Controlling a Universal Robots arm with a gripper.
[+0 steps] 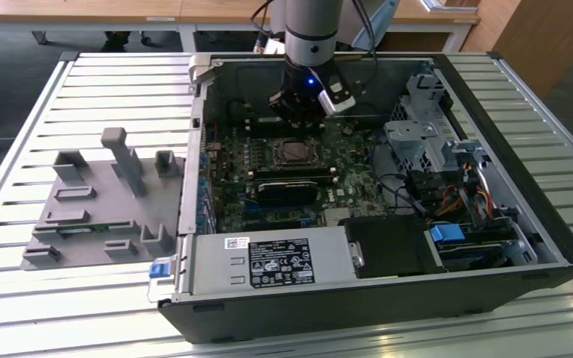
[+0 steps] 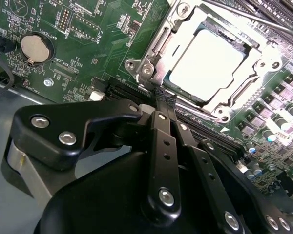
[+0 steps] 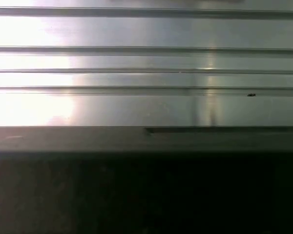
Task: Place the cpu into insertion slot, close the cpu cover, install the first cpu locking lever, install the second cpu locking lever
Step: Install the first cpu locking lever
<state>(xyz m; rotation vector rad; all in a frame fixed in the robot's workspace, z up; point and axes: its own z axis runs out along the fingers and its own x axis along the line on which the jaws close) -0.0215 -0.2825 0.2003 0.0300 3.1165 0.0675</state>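
Your gripper (image 2: 162, 100) is hovering pinched together and empty, with the cpu (image 2: 207, 58) lying at one o'clock under the cpu cover (image 2: 154, 58); the slatted metal table (image 1: 117, 82) is carrying the case.

From my station, daylight floods the slatted table (image 1: 87, 74), while the computer case (image 1: 366, 298) interior sits dimmer. In the second wrist view the cpu (image 2: 207, 58) blows out white. The first wrist view looks soft, perhaps defocused.

cpu (image 2: 207, 58): bright smooth metal | cpu cover (image 2: 156, 46): shiny metal | gripper (image 2: 163, 105): matt black
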